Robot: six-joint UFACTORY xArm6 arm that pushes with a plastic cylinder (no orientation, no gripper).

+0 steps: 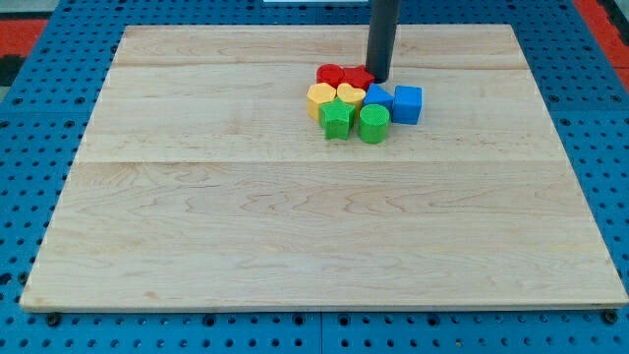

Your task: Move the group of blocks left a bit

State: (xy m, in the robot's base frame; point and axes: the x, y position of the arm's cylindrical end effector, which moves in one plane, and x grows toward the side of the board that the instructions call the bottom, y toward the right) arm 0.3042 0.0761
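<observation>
— Camera view first: where is the group?
— Upper middle of the wooden board (197, 226). From the view's left: yellow block (320, 97) and yellow heart (350, 95), red blocks (331, 75) behind them, green star (337, 119), green cylinder (373, 123), then two blue blocks, one a blue cube (408, 103).
— And the rod?
— Upright from the view's top; my tip (379, 79) touches the red pair's right end. No pincer here.

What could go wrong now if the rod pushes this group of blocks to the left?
My tip sits at the cluster's top edge, touching a red block, not at its right side. Pushing left from here may shear off both red blocks and leave the blue cube and green cylinder behind, splitting the group.
</observation>
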